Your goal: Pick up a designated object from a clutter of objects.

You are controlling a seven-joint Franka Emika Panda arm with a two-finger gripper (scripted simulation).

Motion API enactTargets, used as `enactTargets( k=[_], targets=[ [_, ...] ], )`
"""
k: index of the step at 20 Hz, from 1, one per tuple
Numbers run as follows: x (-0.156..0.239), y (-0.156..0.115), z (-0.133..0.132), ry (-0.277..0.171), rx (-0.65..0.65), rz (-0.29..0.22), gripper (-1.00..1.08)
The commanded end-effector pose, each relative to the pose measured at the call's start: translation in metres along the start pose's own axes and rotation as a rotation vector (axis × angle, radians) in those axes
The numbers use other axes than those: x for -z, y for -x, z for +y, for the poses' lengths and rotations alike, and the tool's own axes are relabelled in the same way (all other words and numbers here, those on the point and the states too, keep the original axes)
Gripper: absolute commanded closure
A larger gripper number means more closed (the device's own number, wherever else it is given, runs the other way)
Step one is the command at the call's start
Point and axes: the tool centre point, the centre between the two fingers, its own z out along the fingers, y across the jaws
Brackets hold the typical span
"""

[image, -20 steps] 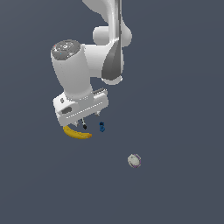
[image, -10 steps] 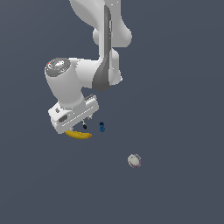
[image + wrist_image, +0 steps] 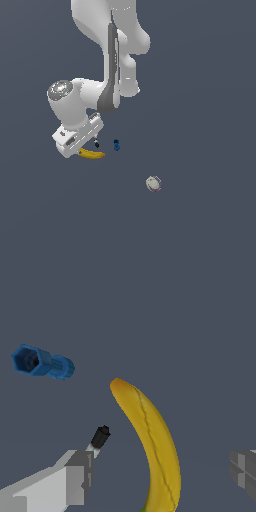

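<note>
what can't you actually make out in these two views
- Banana: its near end runs off the wrist view's edge; in the exterior view the end effector covers one end.
- Black-and-silver tool: mostly behind an end effector finger in the wrist view.
- Ball: outside the wrist view; surface detail too small in the exterior view.
- Blue block: shape unreadable in the exterior view.

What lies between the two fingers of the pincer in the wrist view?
The banana lies between the pincer's two fingers, apart from both. The wrist view shows this; the exterior view hides it.
</note>
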Motion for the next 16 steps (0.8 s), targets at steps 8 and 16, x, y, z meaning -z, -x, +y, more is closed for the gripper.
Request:
enactTargets(
  k=[8, 16],
  targets=[
    [-0.032, 0.028, 0.005, 0.001, 0.128, -0.003, -0.92],
    [-0.043, 0.038, 0.006, 0.001, 0.171, -0.005, -0.92]
  ],
)
